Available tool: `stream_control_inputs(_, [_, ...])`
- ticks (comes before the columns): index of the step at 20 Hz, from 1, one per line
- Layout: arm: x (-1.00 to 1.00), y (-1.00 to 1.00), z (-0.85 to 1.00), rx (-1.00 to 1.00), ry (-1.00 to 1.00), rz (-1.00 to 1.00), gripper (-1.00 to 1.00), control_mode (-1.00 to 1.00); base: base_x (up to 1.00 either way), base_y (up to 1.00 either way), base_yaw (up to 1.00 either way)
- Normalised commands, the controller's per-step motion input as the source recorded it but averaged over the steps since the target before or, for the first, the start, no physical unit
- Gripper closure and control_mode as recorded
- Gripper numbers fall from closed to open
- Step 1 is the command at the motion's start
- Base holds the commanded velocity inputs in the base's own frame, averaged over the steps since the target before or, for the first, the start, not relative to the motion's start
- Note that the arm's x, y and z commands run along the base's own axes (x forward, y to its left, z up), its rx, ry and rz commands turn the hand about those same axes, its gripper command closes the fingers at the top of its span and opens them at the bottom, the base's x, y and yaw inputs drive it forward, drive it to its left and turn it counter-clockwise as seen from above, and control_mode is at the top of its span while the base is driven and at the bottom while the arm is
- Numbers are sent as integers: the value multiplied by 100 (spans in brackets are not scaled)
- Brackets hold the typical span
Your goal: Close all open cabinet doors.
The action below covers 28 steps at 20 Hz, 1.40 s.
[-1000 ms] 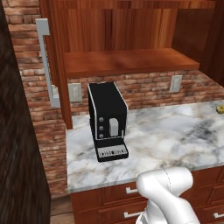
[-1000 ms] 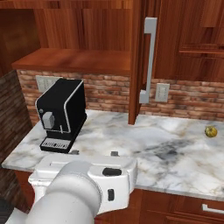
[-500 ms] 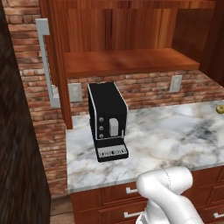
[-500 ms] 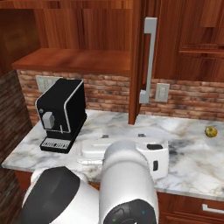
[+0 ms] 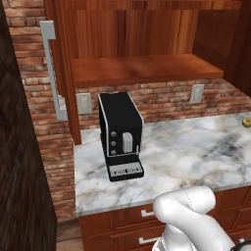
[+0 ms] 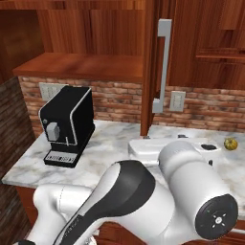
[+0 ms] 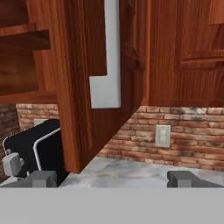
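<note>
Two cabinet doors stand open, swung out edge-on over the marble surface (image 5: 196, 152), with the black coffee machine (image 5: 121, 135) as the marker between them. The left open door (image 5: 62, 73) hangs left of the coffee machine, its silver bar handle (image 5: 50, 68) on the side facing away from the machine, toward the brick wall. The right open door (image 6: 149, 67) hangs to the right of the coffee machine, its own bar handle (image 6: 162, 64) facing away from the machine too. Between the two doors, above the coffee machine, the open cabinet shelf (image 5: 142, 68) shows bare wood. In the hand view the right open door (image 7: 74, 83) rises just right of the coffee machine (image 7: 35, 148), its edge toward the camera and its handle (image 7: 108, 57) on the right face. The hand (image 7: 110, 178) sits low before that door, apart from it, its two fingertips (image 7: 41, 178) spread wide with nothing between them. A wall outlet (image 7: 162, 136) sits on the brick right of the door. A small yellowish object (image 6: 231, 143) lies on the surface far right of the coffee machine.
</note>
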Motion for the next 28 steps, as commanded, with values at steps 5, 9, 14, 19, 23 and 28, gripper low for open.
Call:
stream_control_inputs(5, [45,-49,0,6,-2,9,-100,-100,0,0,0])
stream_control_inputs(9, [26,-29,0,9,-4,12,-100,-100,0,0,0])
stream_control_inputs(14, [5,-3,0,10,-9,14,-100,-100,0,0,0])
stream_control_inputs(19, [0,4,-4,6,-20,11,-100,-100,0,0,0])
stream_control_inputs(23, [0,13,-4,6,-22,11,-100,-100,0,0,0])
stream_control_inputs(28, [1,15,-1,4,-17,11,-100,-100,0,0,0])
